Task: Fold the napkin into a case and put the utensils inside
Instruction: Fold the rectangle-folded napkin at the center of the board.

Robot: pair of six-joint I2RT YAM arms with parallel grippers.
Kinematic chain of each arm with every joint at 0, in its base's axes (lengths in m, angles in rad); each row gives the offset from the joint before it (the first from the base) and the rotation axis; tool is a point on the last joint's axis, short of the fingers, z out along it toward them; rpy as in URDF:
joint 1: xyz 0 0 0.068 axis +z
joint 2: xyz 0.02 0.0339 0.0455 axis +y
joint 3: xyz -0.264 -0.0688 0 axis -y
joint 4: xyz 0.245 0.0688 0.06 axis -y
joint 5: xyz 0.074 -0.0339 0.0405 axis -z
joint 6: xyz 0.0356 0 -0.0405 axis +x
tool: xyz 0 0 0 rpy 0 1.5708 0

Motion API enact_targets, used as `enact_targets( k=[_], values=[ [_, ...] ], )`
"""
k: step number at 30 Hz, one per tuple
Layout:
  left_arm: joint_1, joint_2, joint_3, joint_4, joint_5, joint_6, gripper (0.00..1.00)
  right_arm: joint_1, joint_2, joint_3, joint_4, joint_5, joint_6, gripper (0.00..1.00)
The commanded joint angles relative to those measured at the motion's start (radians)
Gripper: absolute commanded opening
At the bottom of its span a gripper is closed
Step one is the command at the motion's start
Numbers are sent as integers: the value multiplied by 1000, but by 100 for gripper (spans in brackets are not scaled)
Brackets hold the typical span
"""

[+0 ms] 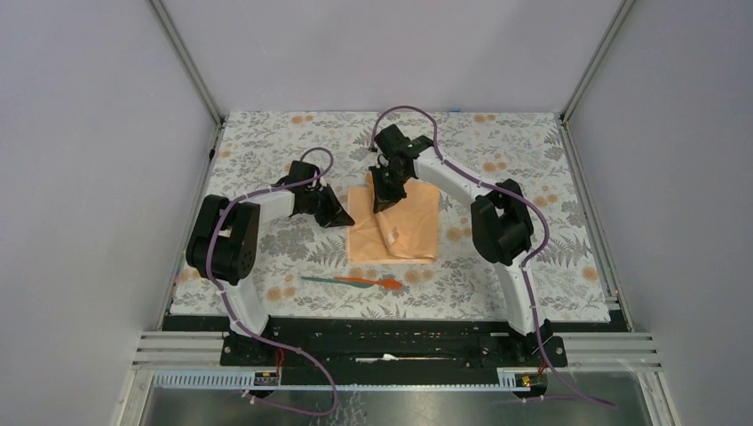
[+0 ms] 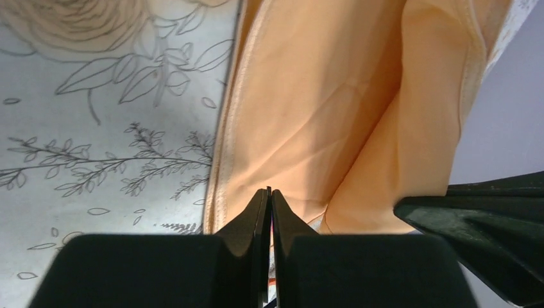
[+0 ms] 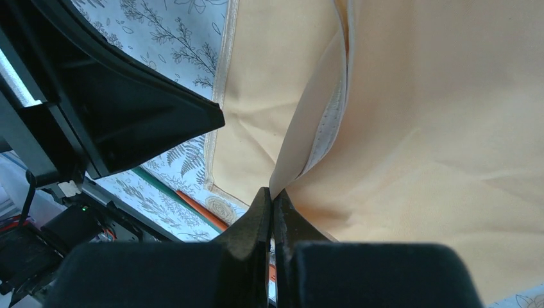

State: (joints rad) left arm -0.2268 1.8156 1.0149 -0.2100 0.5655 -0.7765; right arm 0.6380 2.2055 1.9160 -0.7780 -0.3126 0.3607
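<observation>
Napkin [image 1: 408,222] fold pinched in closed right jaws, left jaws closed at its left hem

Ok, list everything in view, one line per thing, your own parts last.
napkin: one, peach-orange, mid-table, partly folded.
teal-green utensil: one, on the tablecloth between the napkin and the arm bases.
orange-red utensil: one, lying in line with the teal one, on its right.
tablecloth: one, grey floral with orange blooms, covering the table.
cables: two, purple, one along each arm.
left tool: one, black, shut at the napkin's left edge; cannot tell whether it pinches cloth.
right tool: one, black, shut on a raised fold of the napkin.
</observation>
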Motion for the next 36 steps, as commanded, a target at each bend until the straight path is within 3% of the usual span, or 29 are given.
enact_targets(
  k=[1,5,16,36],
  values=[
    [3,14,-30,51,-50,10,5,8,-55,-27,31,-50,12,0],
    [2,50,-40,28,-86,4,0,26,-55,-37,43,-61,23,0],
    [3,70,-58,20,-132,-14,0,65,-13,-34,95,-96,57,0],
    [0,32,-55,7,-158,2,0,65,48,-5,102,-25,78,0]
  ],
)
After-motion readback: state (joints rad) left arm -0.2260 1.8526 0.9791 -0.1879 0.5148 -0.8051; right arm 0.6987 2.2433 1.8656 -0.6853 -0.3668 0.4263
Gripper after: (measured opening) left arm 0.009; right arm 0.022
